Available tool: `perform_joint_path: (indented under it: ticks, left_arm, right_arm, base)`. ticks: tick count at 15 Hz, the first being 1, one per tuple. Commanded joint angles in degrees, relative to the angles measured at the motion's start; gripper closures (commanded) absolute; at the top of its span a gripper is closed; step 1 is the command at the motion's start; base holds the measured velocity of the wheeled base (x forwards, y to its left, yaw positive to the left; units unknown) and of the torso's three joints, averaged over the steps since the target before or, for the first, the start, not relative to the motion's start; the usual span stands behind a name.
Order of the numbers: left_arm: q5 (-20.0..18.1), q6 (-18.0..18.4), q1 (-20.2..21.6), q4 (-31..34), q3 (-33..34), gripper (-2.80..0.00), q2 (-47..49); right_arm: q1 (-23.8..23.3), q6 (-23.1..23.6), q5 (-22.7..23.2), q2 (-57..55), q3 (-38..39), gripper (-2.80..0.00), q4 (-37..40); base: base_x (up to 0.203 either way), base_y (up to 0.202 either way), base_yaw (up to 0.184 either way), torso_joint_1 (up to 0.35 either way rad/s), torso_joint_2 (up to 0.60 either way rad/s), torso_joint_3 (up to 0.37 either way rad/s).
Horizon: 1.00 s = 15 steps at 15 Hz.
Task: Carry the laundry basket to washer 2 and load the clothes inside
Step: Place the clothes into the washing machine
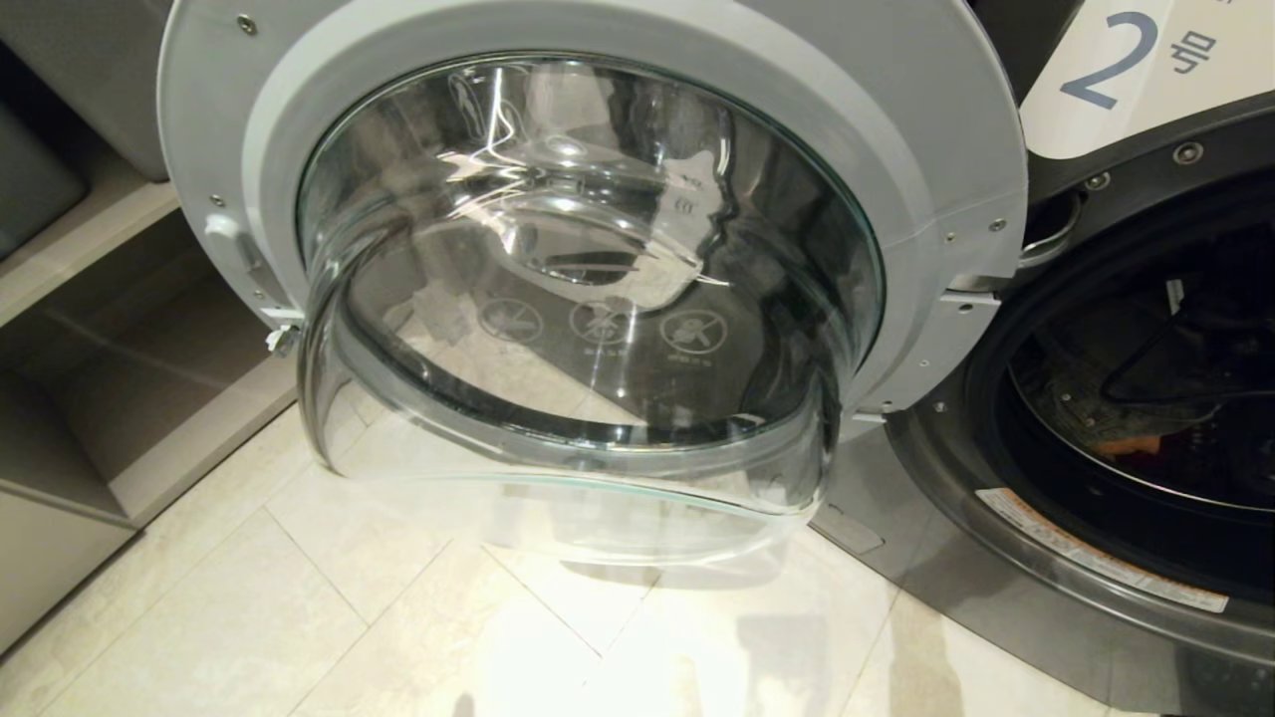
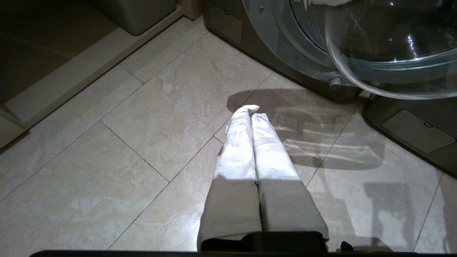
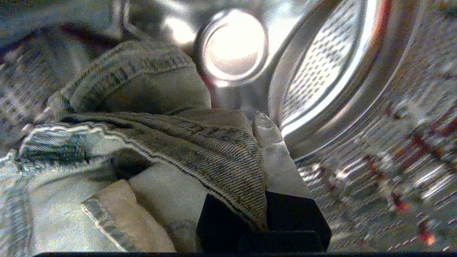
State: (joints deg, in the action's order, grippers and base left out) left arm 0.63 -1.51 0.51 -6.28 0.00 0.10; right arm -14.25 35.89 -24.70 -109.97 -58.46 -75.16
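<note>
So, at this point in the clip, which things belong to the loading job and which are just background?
Job:
- washer 2, door swung open
- denim piece, gripped in the right claw inside the drum

Background:
- left claw, shut, over the tiled floor
- shelving left of the washer

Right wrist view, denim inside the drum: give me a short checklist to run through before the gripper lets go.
1. Door of washer 2 swung fully open: ok; the glass door hangs clear of the opening.
2. Right gripper inside the drum: ok; steel drum wall all around it.
3. Right gripper shut on the denim piece: ok; the fabric drapes over its fingers.
4. Denim fully past the door rim: cannot tell; its trailing end is out of view.
5. Left gripper out of the way: ok; shut, empty, above the floor tiles.
6. Other clothes already loaded: cannot tell.
</note>
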Motion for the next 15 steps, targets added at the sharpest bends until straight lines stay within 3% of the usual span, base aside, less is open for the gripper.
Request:
perform_joint_path:
  ticks: [1,3,4,9,15]
  left_arm:
    - [0.0,-0.1,0.0,0.0,2.3,0.00,0.0]
    - [0.1,0.0,0.0,0.0,2.3,0.00,0.0]
    - [0.0,0.0,0.0,0.0,2.3,0.00,0.0]
    - [0.1,0.0,0.0,0.0,2.3,0.00,0.0]
    - [0.1,-0.1,0.0,0.0,2.3,0.00,0.0]
  right_arm:
    - [-0.5,-0.8,0.9,0.2,3.6,0.00,-0.1]
    - [-1.0,-1.6,3.1,0.4,6.6,0.00,-0.2]
    - [-1.3,-1.7,3.4,0.3,7.1,-2.80,-0.2]
    - [-1.3,-6.3,3.3,0.8,11.3,-2.80,3.1]
    - [-1.1,-12.7,3.9,10.1,24.7,-2.80,3.2]
  base:
    - [0.000,0.000,0.000,0.000,0.00,0.000]
    - [0.000,0.000,0.000,0.000,0.00,0.000]
    - [0.000,0.000,0.000,0.000,0.00,0.000]
    - [0.000,0.000,0.000,0.000,0.00,0.000]
    - [0.000,0.000,0.000,0.000,0.00,0.000]
